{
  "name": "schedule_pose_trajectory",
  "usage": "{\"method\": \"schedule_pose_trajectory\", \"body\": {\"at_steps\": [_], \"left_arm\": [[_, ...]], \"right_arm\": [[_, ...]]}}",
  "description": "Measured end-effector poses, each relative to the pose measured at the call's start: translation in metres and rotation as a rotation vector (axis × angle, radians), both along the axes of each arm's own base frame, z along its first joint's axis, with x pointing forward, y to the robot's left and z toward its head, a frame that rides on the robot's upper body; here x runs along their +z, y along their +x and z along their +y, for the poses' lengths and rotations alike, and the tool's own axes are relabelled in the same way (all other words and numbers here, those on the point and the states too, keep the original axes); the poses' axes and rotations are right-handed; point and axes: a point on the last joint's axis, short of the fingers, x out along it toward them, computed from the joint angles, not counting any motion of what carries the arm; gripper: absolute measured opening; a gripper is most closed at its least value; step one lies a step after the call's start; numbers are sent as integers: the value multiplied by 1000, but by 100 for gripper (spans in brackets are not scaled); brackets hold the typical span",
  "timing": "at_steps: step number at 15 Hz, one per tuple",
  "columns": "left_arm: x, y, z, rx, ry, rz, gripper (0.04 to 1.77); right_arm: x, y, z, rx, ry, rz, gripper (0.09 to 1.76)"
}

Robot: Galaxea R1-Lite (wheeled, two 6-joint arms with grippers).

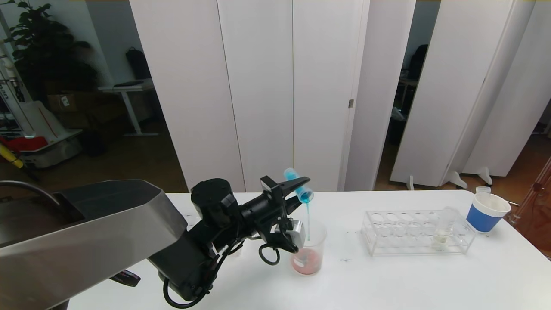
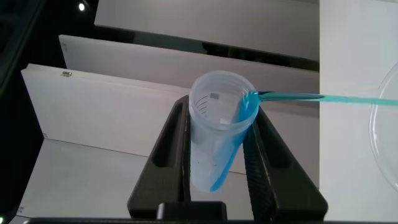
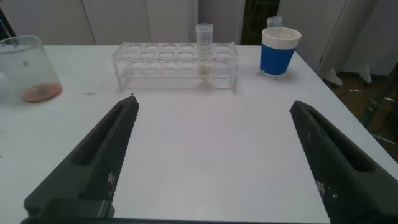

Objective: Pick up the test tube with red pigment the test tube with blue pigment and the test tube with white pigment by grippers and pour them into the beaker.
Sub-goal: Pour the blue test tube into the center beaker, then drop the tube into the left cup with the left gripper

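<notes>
While left tool (image 1: 297,189) clamps tipped blue-pigment test tube (image 1: 298,185), stream enters beaker (image 1: 308,252); red residue inside; white-pigment test tube (image 1: 443,227) racked; right tool (image 3: 214,155) released.

You have a white table (image 1: 387,284) in front of the robot. Standing directly on it, near the middle, is the beaker (image 1: 308,252), clear glass with a shallow orange-red layer at its bottom. To the robot's right of the beaker, well apart from it, you see a clear plastic test tube rack (image 1: 413,232) resting on the tabletop, with the test tube with white pigment (image 1: 443,228) upright in one of its right-hand holes. Past the rack, near the table's far right corner, a blue-and-white paper cup (image 1: 486,212) stands on the surface, with a clear plastic tube standing in it.
</notes>
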Motion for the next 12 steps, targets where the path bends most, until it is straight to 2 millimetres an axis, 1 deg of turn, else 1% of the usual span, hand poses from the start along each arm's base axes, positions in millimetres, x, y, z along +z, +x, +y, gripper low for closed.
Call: {"method": "schedule_pose_trajectory", "body": {"at_steps": [12], "left_arm": [[1, -1, 0, -2, 22, -34, 58]], "right_arm": [[0, 0, 0, 0, 0, 0, 175]]}}
